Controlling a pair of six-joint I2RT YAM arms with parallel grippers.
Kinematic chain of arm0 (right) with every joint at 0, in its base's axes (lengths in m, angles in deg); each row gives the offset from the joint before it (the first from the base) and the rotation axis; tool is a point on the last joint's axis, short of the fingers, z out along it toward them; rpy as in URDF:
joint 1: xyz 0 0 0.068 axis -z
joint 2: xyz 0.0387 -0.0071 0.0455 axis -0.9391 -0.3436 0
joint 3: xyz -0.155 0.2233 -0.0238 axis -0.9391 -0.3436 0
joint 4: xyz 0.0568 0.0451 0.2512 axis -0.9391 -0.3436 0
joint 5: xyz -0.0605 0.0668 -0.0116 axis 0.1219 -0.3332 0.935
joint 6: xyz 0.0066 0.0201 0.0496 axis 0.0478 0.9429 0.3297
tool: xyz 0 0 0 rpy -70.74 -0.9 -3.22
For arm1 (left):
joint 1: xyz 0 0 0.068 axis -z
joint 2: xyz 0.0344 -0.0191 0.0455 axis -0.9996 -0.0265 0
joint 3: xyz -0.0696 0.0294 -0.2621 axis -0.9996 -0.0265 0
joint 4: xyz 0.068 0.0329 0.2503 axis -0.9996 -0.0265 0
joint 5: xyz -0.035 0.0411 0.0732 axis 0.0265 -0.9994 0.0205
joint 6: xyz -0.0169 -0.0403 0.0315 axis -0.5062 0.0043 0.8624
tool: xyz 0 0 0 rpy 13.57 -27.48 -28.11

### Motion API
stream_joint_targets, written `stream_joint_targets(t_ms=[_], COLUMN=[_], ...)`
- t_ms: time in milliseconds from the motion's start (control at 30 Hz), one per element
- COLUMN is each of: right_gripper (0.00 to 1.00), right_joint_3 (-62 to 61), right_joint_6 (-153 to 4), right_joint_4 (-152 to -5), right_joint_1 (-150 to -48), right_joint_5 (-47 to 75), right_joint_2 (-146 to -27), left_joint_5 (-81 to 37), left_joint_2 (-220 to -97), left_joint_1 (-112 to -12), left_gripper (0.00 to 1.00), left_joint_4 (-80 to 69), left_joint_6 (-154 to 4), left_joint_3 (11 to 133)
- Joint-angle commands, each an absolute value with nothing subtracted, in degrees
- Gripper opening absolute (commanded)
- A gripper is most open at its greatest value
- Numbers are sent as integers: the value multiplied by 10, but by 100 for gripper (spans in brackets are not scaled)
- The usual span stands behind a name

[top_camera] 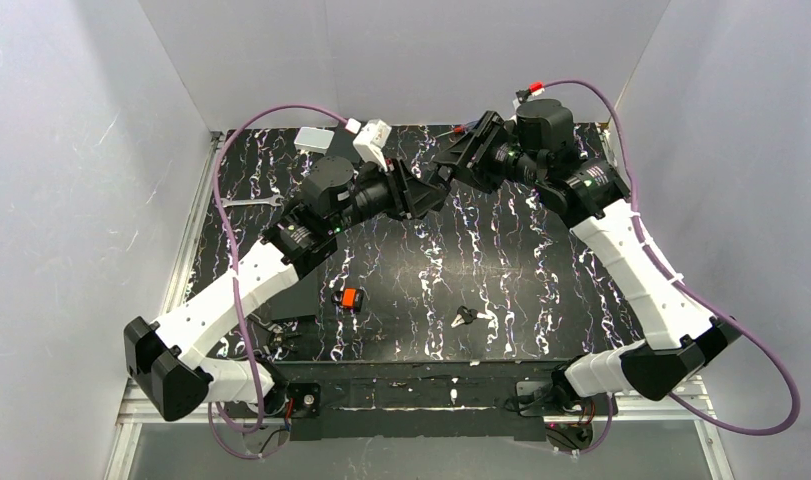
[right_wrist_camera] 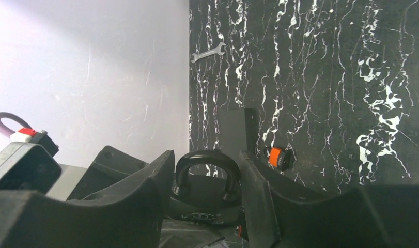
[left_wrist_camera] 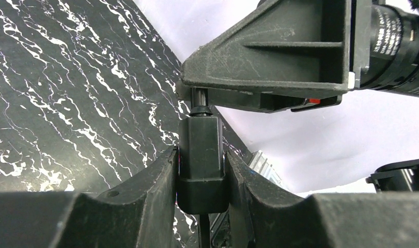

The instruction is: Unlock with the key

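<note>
The key [top_camera: 466, 318] lies flat on the black marbled table [top_camera: 541, 270], towards the near edge and a little right of centre. It is well apart from both grippers and nothing touches it.

Both arms reach to the far middle of the table, where their grippers meet above the surface. The left gripper [left_wrist_camera: 201, 155] is clamped on the body of the black padlock [left_wrist_camera: 201, 135], one finger pressed against each side. The lock body points straight at the right gripper [top_camera: 453, 163]. In the left wrist view, one of the right gripper's fingers [left_wrist_camera: 269, 57] sits at the shackle, just beyond the lock body.

In the right wrist view, the padlock's shackle [right_wrist_camera: 207, 156] stands as a dark arch between the right gripper's two fingers, close to both. Whether those fingers actually pinch it cannot be told.

A small orange block [top_camera: 349, 298] rests on the table left of the key, with clear space between them. A silver wrench [top_camera: 247, 202] lies at the far left edge of the table. A pale grey box [top_camera: 312, 139] sits at the far edge, left of centre.
</note>
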State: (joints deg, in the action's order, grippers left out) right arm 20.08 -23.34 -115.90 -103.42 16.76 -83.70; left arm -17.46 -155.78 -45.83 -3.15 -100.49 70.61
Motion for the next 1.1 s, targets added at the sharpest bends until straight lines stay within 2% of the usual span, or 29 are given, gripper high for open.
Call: stream_joint_targets(t_ms=[0, 67, 367, 433, 533, 567, 667, 867, 1000, 1067], right_gripper=[55, 53, 63, 56, 35, 32, 29, 9, 5, 4], right_joint_3=[216, 216, 219, 214, 209, 209, 209, 205, 203, 203], right_joint_6=[-226, -226, -225, -225, -225, -225, -225, -225, -224, -224], right_joint_4=[-1159, -1158, -1169, -1170, -1167, -1166, -1160, -1150, -1147, -1146], right_joint_1=[-1042, -1045, -1052, -1053, -1053, -1053, -1053, -1053, -1053, -1053], right_joint_5=[160, 162, 141, 140, 145, 147, 148, 143, 143, 143], right_joint_2=[-842, -843, -858, -856, -852, -851, -850, -848, -844, -843], left_joint_5=[-175, -175, -188, -190, -190, -189, -188, -178, -177, -172], left_joint_2=[-1562, -1571, -1586, -1584, -1584, -1584, -1583, -1580, -1577, -1577], left_joint_1=[-453, -452, -447, -446, -447, -447, -447, -447, -447, -447], left_gripper=[0, 0, 0, 0, 0, 0, 0, 0, 1, 13], left_joint_4=[28, 28, 28, 28, 28, 28, 28, 28, 28, 28], left_joint_6=[-981, -976, -965, -964, -965, -966, -964, -964, -967, -966], left_joint_3=[736, 742, 751, 748, 745, 744, 743, 741, 735, 734])
